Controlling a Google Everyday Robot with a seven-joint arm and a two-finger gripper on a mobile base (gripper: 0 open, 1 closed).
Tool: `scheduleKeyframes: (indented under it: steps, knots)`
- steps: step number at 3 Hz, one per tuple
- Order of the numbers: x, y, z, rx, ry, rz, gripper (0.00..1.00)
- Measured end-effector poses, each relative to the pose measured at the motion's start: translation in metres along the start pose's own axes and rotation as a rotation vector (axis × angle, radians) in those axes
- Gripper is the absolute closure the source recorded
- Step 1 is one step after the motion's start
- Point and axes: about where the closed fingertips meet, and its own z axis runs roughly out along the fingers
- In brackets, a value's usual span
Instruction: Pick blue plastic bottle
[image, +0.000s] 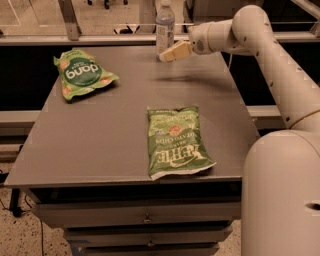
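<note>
**Reach stage: the bottle is not yet picked up.**
At left, a green bag (82, 75) lies flat on the table (100, 145). At the middle of the far edge, the blue plastic bottle (165, 27) stands upright and capped, resting on the surface. The gripper (173, 51) hovers low beside the bottle's base, on its right. Whether the gripper is released or clenched cannot be told, and no grasp is evident. A second green bag (175, 142) lies near the front edge, well apart. Judged remaining: enclosing the bottle, clamping, lifting.
</note>
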Motion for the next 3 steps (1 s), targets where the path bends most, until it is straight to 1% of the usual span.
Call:
scheduleKeyframes:
  steps: [1,2,3]
  knots:
    - [0.000,-0.002,0.008,0.039,-0.005,0.025,0.00]
    - [0.004,-0.011,0.013,0.080,-0.028,0.058,0.00]
    - [0.006,-0.025,0.015,0.119,-0.050,0.075,0.00]
